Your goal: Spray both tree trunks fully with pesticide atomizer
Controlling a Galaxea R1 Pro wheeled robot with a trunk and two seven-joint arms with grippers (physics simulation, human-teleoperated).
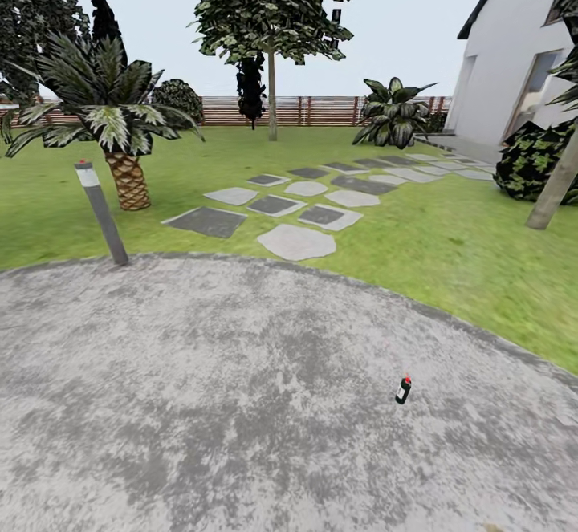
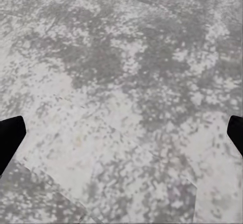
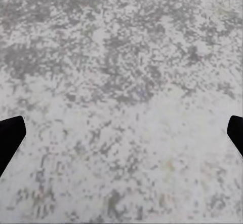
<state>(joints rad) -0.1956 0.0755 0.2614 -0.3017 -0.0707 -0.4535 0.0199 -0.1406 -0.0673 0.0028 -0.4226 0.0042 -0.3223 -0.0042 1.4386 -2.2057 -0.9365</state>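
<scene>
Pesticide atomizer [image 1: 403,390]: small dark bottle, red-tipped top, upright | location: grey paving [image 1: 241,404], well apart from bollard [image 1: 102,213] | beyond bollard: lawn [image 1: 449,251], stepping stones, fence | left tool [image 2: 121,133], right tool [image 3: 121,133]: both spread, holding nothing

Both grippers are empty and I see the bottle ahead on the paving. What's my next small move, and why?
Probably roll forward and slightly right toward the pesticide atomizer. It stands upright on the grey paving, well ahead, and both wrist views show bare paving between wide-spread fingers, so nothing is yet within grasp.
</scene>
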